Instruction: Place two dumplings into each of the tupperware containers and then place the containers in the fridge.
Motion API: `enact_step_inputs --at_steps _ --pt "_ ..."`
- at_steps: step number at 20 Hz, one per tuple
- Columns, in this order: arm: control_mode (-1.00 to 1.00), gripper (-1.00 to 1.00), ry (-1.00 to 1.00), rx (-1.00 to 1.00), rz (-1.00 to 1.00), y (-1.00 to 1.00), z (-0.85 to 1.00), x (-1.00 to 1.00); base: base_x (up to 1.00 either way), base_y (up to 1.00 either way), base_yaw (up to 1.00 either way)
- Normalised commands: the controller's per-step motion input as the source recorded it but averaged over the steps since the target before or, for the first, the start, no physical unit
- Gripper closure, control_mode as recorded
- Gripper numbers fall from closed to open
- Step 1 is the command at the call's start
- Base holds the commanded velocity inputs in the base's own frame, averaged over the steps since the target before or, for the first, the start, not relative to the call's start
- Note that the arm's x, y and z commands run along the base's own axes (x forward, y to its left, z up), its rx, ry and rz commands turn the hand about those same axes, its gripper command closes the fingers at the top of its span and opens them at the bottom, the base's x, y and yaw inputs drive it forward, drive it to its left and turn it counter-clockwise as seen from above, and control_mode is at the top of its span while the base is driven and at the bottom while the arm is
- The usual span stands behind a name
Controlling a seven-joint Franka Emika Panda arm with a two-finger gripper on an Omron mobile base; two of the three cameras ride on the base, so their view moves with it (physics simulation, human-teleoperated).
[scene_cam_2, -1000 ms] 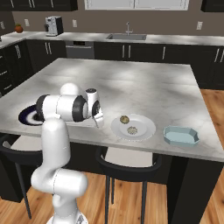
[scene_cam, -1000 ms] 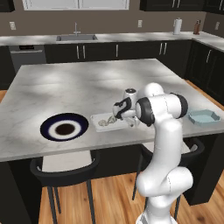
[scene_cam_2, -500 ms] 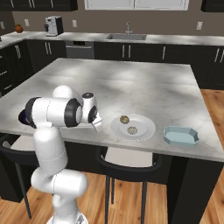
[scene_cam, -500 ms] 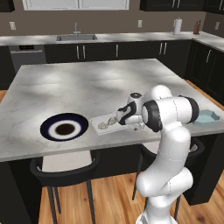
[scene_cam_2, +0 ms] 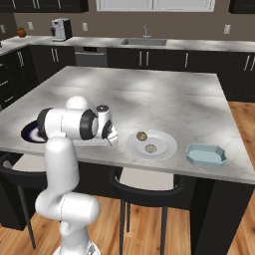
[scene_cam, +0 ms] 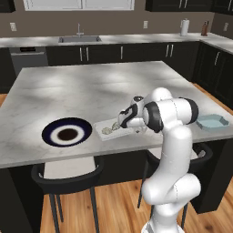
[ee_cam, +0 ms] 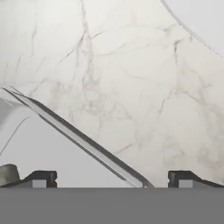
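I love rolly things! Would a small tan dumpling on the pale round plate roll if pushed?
That small tan dumpling looks rounded, so it may roll slightly. The pale round plate looks rimmed, probably stopping it.

Spread fingers (ee_cam: 183,177) straddle the white tray's rim (ee_cam: 83,140) over marble (ee_cam: 122,78).

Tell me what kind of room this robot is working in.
A home-style kitchen, rendered rather than real: a marble-topped island with stools tucked under it, a sink with a tap on the back counter, dark cabinets, and a coffee machine.
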Motion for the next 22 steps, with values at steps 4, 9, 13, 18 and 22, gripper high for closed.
enact_step_inputs --at_steps 4,9,13,18,22 --pt "-1.0 -1.0 0.2 -0.15 0.0 0.12 -0.96 0.01 0.0 0.0 0.0" --pt "-1.0 1.0 0.07 -0.1 0.0 0.12 -0.93 -0.12 0.0 0.0 0.0" --pt "-1.0 1.0 -0.04 0.21 -0.09 -0.12 -0.71 -0.27 0.0 0.0 0.0" --pt "-1.0 1.0 -0.04 0.21 -0.1 -0.1 -0.27 -0.08 0.0 0.0 0.0" --pt "-1.0 1.0 0.0 0.0 -0.04 0.08 -0.11 0.0 0.0 0.0 0.0"
